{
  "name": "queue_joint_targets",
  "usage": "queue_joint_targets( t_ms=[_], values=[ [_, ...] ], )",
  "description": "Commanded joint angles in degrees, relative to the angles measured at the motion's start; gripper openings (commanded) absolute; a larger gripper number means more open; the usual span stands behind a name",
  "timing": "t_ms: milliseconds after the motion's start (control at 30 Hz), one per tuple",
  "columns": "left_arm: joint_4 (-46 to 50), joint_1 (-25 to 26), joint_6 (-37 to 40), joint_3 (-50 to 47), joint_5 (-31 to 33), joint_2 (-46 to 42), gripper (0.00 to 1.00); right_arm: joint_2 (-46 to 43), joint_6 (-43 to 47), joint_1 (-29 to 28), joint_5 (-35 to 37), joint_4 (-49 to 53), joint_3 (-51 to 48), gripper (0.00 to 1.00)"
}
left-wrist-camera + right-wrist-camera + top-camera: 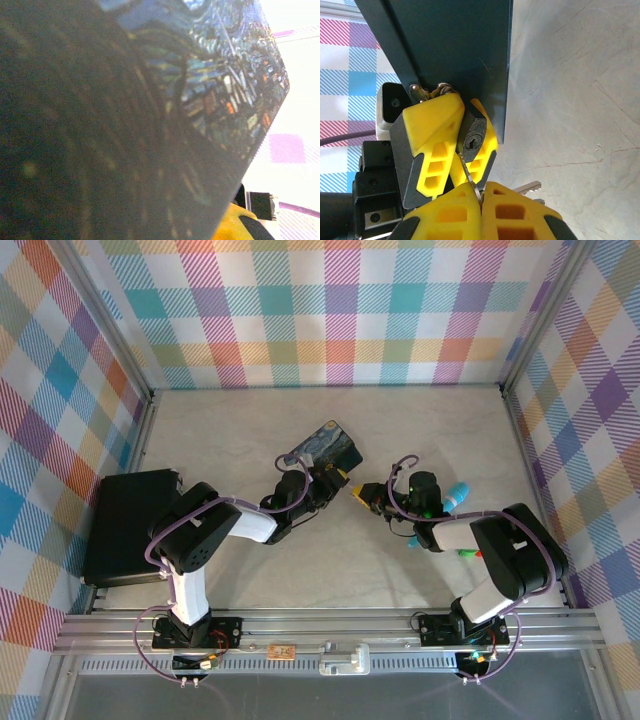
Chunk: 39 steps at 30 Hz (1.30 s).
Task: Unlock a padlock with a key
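1. The left hand (461, 131) is clamped on the tiny dark padlock with a silvery shackle (472, 141), mid-counter beside the blue-and-yellow painted tin box (322, 448).
2. The right hand (481, 192) pinches the thin silvery metal key (468, 172), whose blade is still outside the keyhole.
3. Both look light, stiff and slippery, so grip the key flat and the padlock by its sides.

Blurred up close and cropped by the edges: painted tin (220, 85). Mostly buried in the grasp of left gripper (463, 116): padlock (474, 142). Swallowed by right gripper (481, 190): head of key (468, 172). Too small from above to separate padlock from key.
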<state>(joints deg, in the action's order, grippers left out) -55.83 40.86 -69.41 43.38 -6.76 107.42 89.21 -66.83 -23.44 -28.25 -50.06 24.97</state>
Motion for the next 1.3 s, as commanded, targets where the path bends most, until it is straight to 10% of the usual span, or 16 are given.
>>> queue_joint_targets(
  t_ms=[0,1267],
  values=[
    [-2.59,0.24,-0.39,0.71,0.61,-0.3,0.0,-0.38,1.33,-0.38,0.46,0.0,0.58,0.0],
    [-2.86,2.4,-1.97,2.07,0.18,0.28,0.0,7.33,-5.04,-0.47,-5.32,-13.32,5.37,0.0]
  ],
)
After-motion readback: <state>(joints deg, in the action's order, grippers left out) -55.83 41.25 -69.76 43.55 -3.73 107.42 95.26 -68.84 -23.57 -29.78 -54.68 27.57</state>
